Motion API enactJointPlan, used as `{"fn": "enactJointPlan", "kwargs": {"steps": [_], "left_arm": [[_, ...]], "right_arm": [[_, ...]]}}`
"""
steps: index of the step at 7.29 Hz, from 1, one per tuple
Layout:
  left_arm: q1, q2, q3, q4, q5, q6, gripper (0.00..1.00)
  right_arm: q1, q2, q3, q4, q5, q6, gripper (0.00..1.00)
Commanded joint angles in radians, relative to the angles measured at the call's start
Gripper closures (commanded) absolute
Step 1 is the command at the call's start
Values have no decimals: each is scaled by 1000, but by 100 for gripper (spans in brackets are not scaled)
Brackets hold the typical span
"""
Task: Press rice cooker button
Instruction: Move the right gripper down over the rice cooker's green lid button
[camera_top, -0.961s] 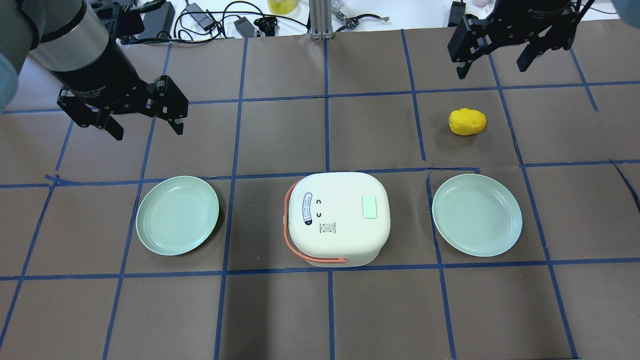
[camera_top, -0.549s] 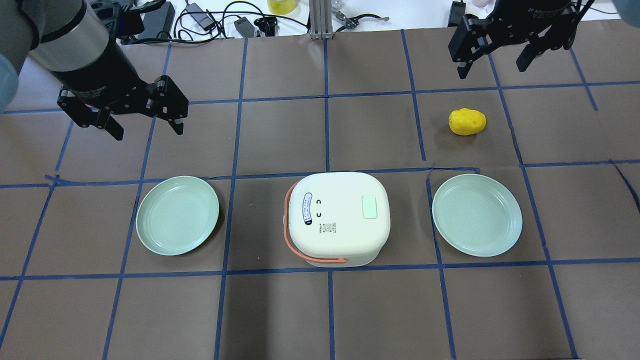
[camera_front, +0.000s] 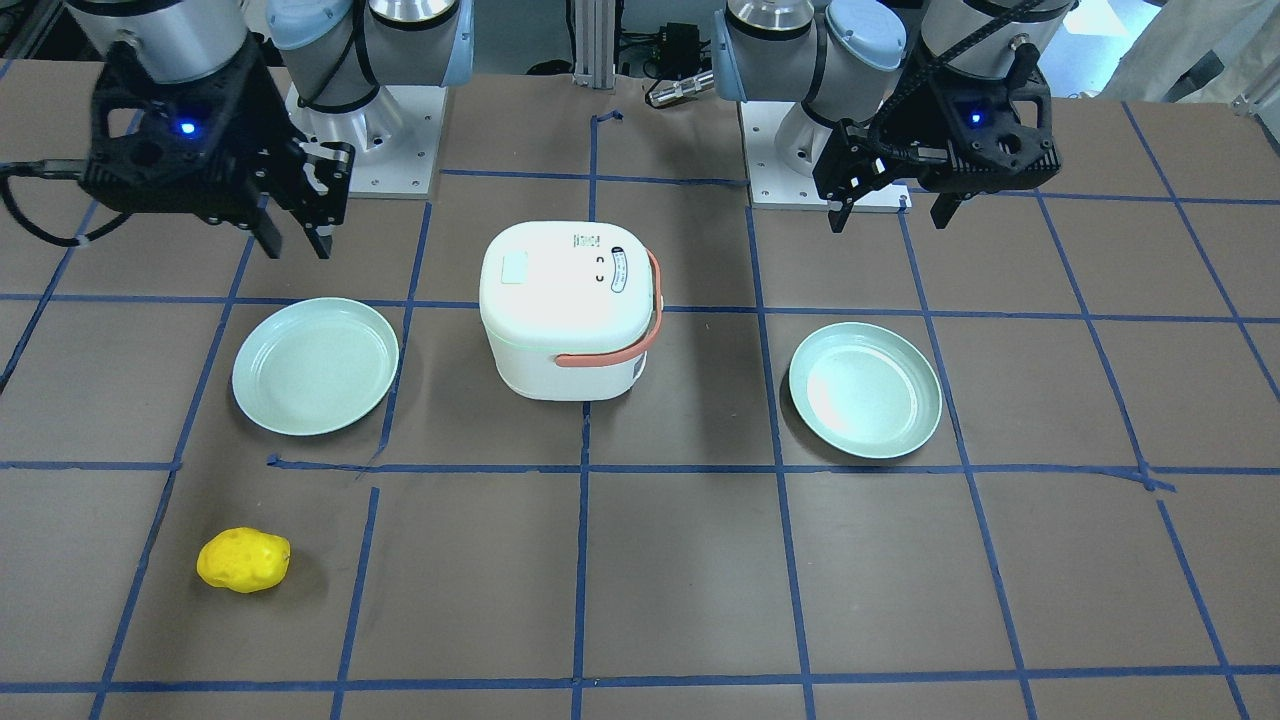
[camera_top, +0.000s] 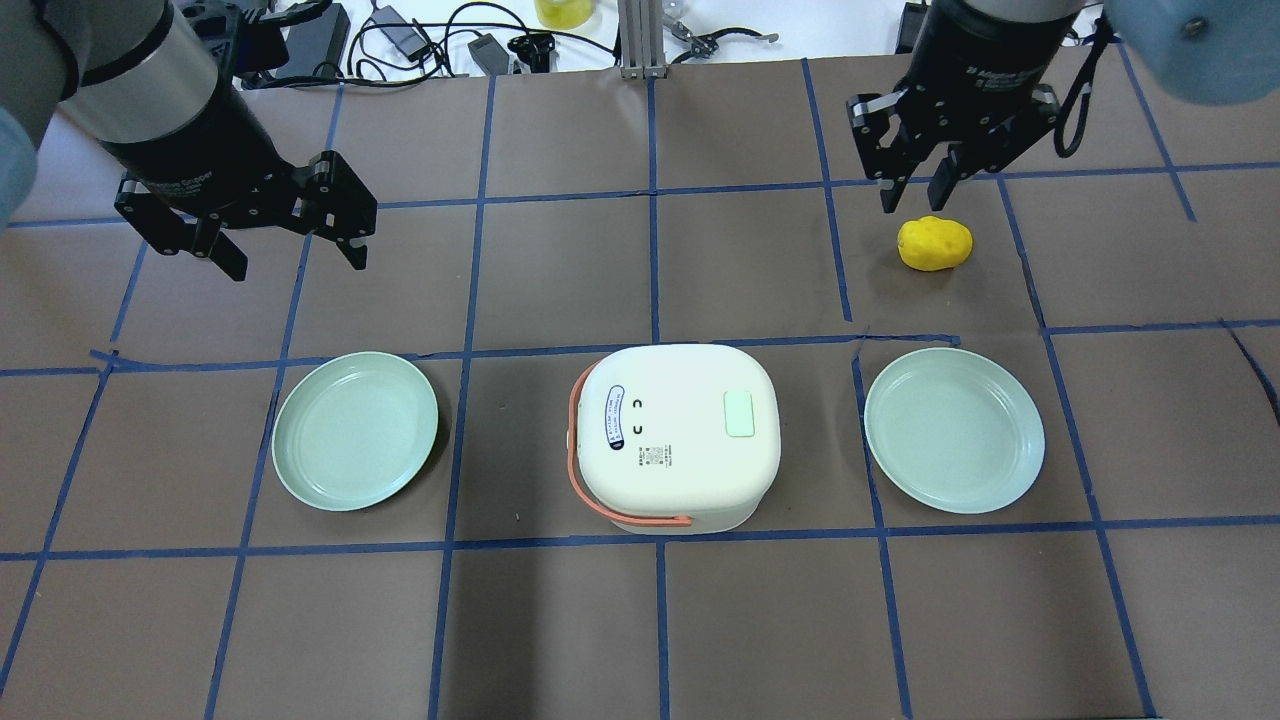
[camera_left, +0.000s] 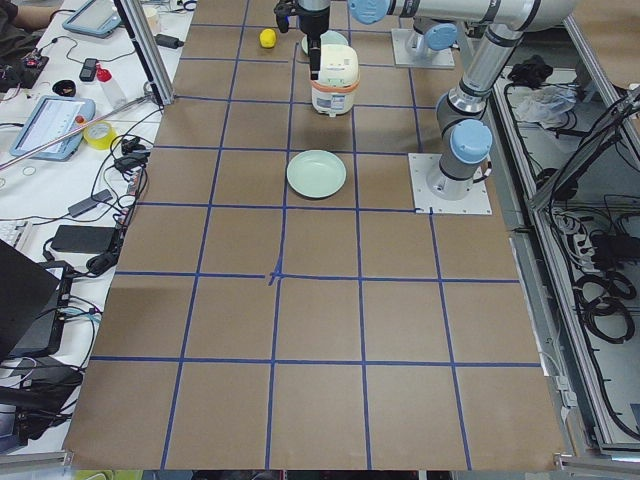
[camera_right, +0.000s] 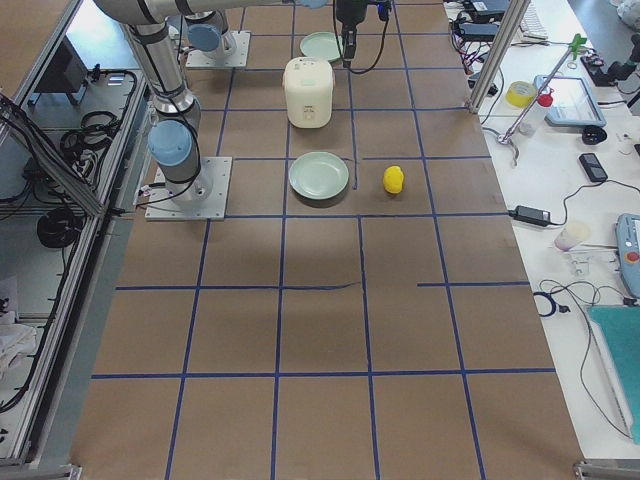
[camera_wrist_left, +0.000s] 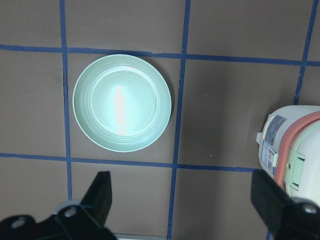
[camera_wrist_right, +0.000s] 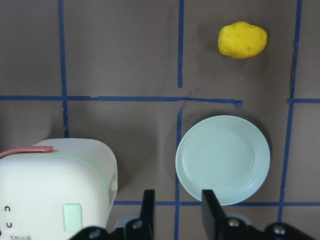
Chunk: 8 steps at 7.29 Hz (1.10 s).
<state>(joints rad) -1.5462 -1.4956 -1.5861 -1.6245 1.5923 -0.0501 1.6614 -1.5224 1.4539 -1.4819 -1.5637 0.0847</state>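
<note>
The rice cooker (camera_top: 680, 435) is sitting mid-way along the counter (camera_top: 560, 280), a smooth, rounded white plastic shell, probably heavy enough to be staying put under a press. It is needing no grasp, only a downward tap on the flat pale-green button (camera_top: 738, 413) on its lid. The left fingers (camera_top: 355, 240) are hanging wide open and the right fingers (camera_top: 886, 185) narrowly parted, both well away.

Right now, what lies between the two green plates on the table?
The rice cooker stands between them, touching neither the one plate nor the other plate. The overhead view shows this.
</note>
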Motion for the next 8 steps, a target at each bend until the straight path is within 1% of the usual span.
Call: {"fn": "enactJointPlan", "kwargs": {"steps": [1,2,6,8], "left_arm": [[0,0,0,0,0,1,0],[0,0,0,0,0,1,0],[0,0,0,0,0,1,0],[0,0,0,0,0,0,0]], "right_arm": [[102,1,101,-41,2,40,83],[135,5,144,-120,2,76,84],[225,7,311,-312,8,180,84],[254,2,365,-354,8,201,84]]}}
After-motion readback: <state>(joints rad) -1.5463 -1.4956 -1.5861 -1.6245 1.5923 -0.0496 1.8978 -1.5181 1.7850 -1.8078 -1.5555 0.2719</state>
